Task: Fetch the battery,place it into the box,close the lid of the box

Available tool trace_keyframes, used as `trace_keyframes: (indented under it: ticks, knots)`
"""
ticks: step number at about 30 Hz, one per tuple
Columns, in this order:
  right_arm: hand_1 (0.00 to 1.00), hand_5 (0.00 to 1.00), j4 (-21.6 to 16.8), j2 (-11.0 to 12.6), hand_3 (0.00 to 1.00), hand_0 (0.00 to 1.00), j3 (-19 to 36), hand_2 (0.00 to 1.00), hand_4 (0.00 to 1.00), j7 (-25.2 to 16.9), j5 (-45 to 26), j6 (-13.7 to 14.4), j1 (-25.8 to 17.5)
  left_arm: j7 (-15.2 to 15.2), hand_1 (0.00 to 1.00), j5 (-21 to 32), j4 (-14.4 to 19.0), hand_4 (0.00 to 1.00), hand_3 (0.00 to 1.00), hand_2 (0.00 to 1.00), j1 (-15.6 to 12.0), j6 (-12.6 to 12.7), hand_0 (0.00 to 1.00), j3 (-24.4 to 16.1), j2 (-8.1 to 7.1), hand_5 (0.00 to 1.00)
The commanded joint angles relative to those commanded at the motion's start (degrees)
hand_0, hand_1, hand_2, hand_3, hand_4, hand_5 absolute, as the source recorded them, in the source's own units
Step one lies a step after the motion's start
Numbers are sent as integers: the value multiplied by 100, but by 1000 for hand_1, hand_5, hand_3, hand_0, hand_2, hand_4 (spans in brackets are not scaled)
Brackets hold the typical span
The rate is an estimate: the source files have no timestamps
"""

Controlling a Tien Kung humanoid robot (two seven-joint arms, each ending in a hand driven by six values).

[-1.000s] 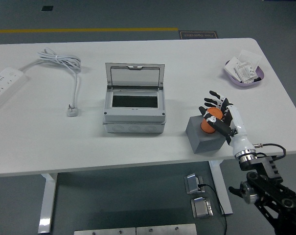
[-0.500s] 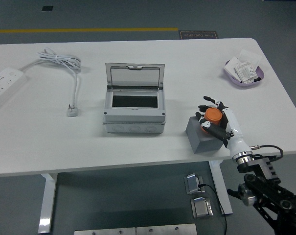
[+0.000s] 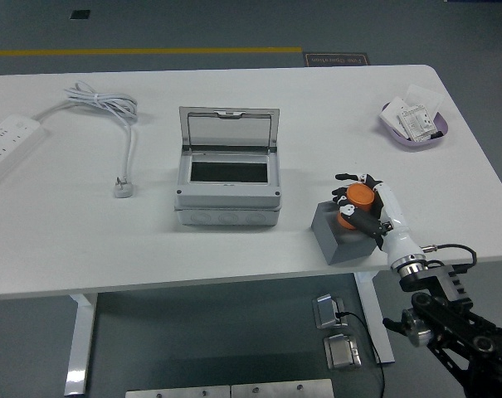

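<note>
White table point(image 3: 234, 249), grey floor; right hand point(image 3: 368, 209) apparently clamped on orange battery point(image 3: 356, 201) atop grey block point(image 3: 338, 239).

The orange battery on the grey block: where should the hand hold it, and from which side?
Probably around its round side, coming from the right. The orange battery stands on the grey block, its side exposed, and the right hand already wraps it there.

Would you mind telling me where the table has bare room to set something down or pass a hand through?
Bare stretches: between the white plug and the open box; the near strip in front of the box; the middle between the box and the purple dish. It is crowded at the near right, where the right hand grips the orange battery on the grey block.
</note>
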State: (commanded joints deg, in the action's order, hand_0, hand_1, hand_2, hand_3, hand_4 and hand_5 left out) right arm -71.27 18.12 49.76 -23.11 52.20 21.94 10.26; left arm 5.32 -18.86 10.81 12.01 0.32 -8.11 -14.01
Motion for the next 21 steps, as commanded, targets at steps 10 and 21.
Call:
trace_keyframes:
  ticks: [10,21]
  knots:
    - [293,2,-10,5,327,236,80,351,2,-23,47,154,88,-20,689,23,2,522,624,562,-1,2,569,-5,-21,164]
    - [215,2,-93,143,265,205,241,246,2,383,878,447,665,77,690,-321,-8,524,625,564,-17,-13,569,-327,-18,160]
